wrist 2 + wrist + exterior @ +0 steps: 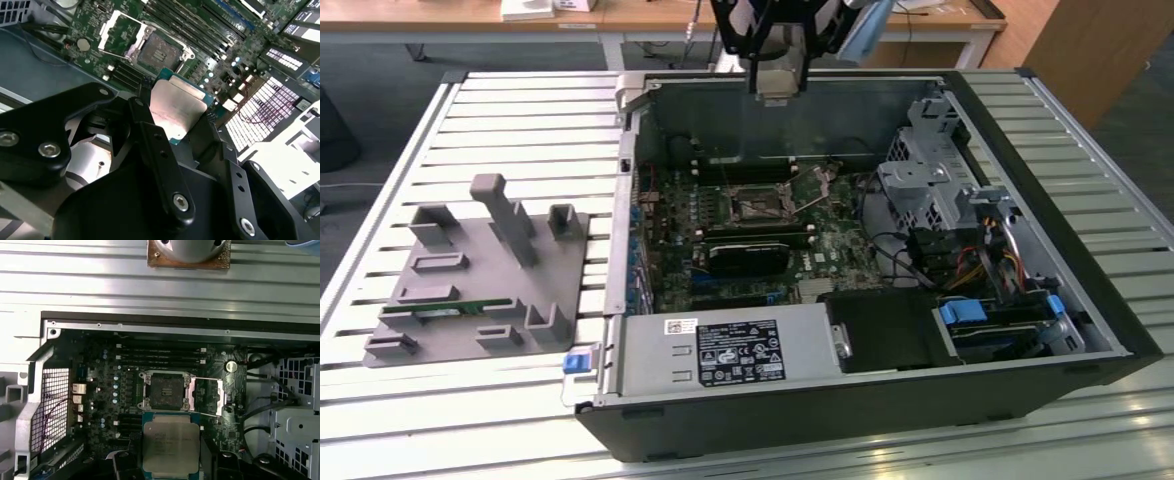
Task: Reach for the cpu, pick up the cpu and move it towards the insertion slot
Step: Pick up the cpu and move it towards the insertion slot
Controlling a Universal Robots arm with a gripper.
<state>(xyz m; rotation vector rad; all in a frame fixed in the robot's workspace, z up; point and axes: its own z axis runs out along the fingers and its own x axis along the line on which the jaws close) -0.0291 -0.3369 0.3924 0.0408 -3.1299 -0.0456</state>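
On the slatted metal surface (507,110) stands one open computer case (1067,250); jaws grip one cpu (170,447) above one insertion slot (165,390).

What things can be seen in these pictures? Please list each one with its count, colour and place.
cpu: one, silvery top with teal-green rim, held in the tool above the motherboard, short of the socket.
insertion slot: one, dark square in a silvery bracket, open, on the motherboard.
motherboard: one, dark green, on the case floor.
computer case: one, black and grey, lying open on the table.
power supply: one, grey with a black label, at the case's near edge in the exterior view.
fixture tray: one, grey, on the table at the exterior view's left.
table: one, silvery slatted.
tool: one, black, closed on the cpu.
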